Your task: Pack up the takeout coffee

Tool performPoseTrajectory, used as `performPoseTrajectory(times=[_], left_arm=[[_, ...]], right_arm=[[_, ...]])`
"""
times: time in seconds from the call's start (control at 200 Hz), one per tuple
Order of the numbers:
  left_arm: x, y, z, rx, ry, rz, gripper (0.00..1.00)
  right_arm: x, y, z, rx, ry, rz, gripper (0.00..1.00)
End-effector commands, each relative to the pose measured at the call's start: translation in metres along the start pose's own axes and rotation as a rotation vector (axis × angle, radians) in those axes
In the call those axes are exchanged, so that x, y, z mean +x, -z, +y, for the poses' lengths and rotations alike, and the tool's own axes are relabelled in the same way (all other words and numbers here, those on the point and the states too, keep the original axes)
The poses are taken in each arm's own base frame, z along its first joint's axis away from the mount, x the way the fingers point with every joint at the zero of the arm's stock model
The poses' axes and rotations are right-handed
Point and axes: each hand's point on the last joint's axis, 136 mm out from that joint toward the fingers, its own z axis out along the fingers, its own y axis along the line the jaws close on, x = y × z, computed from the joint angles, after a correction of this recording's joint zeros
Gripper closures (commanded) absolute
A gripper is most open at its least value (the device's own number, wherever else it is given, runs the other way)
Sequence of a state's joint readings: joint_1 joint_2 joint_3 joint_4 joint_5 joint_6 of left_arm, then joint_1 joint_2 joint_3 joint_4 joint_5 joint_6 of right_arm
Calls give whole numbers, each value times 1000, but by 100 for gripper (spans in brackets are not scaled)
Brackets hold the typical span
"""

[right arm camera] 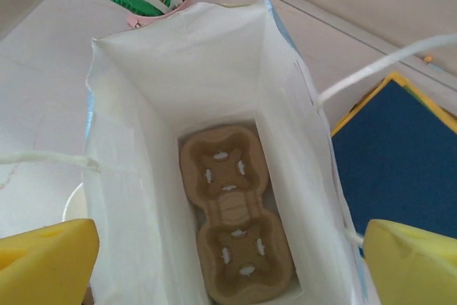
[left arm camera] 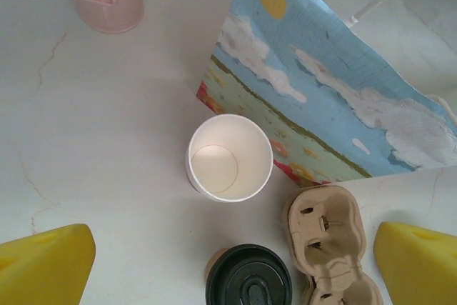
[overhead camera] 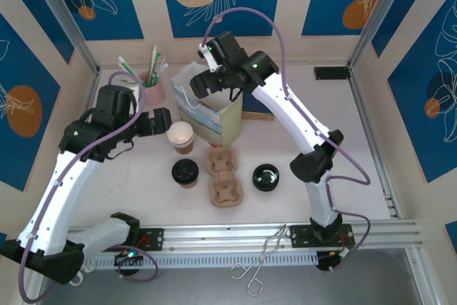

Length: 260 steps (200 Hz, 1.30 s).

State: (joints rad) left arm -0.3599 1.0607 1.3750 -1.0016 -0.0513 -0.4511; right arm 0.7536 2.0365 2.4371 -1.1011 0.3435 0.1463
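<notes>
Overhead: the takeout coffee [overhead camera: 186, 172] stands on the table [overhead camera: 128, 176], outside the paper bag [overhead camera: 214, 116]. It is just left of a pulp cup carrier [overhead camera: 223, 176], with a loose black lid [overhead camera: 266, 177] lying right of that carrier.
Left wrist view: looks straight down into the lidless cup [left arm camera: 230, 158], showing its bare white inside. The coffee's black top sits at the bottom edge, near that cup but apart from it.
Right wrist view: looks into the bag's mouth, where a second carrier [right arm camera: 235, 212] lies flat on the floor; from overhead the bag's walls hide it.
Coffee's axis: vertical, lid up, base on the table.
Left gripper [left arm camera: 232, 266]: jaws wide, nothing between them.
Right gripper [right arm camera: 228, 262]: above the bag's mouth, jaws wide, holding nothing.
</notes>
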Motion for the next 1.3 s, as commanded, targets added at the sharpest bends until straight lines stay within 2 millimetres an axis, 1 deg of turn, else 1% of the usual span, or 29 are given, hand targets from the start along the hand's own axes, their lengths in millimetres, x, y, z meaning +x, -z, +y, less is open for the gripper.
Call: performPoseTrajectory(times=[0.0,0.105,0.185,0.255,0.41,0.49,0.585,0.795,0.955,1.035,1.145,1.23,1.295], left_arm=[[-1,-6,-2,20,26,8,0],[1,-10,-4,30,33,18,0],[2,-13,-6,41,41,25,0],[3,-16,-8,53,49,31,0],[4,-21,-12,80,72,26,0],[5,-22,-13,94,89,15,0],[7,-26,-15,114,107,17,0],[16,-35,-19,138,129,36,0],[30,-43,-18,123,133,58,3],[35,-47,-19,118,145,66,5],[37,-50,-26,120,146,74,8],[32,-51,-36,119,139,74,10],[24,-49,-47,120,133,70,11]], right_arm=[[-12,31,0,-8,-40,-82,1],[-10,46,-2,-14,-61,-106,1],[-5,55,-4,-12,-79,-111,1],[1,63,-11,9,-107,-119,1],[26,75,-23,26,-176,-145,1],[45,80,-28,10,-202,-151,1],[65,90,-38,2,-264,-170,1],[114,97,-55,-34,-422,-167,1],[139,102,-57,-66,-478,-170,1],[147,105,-56,-71,-476,-164,1],[156,104,-56,-64,-469,-148,1],[158,104,-57,-57,-455,-141,1],[158,105,-59,-45,-449,-145,1]])
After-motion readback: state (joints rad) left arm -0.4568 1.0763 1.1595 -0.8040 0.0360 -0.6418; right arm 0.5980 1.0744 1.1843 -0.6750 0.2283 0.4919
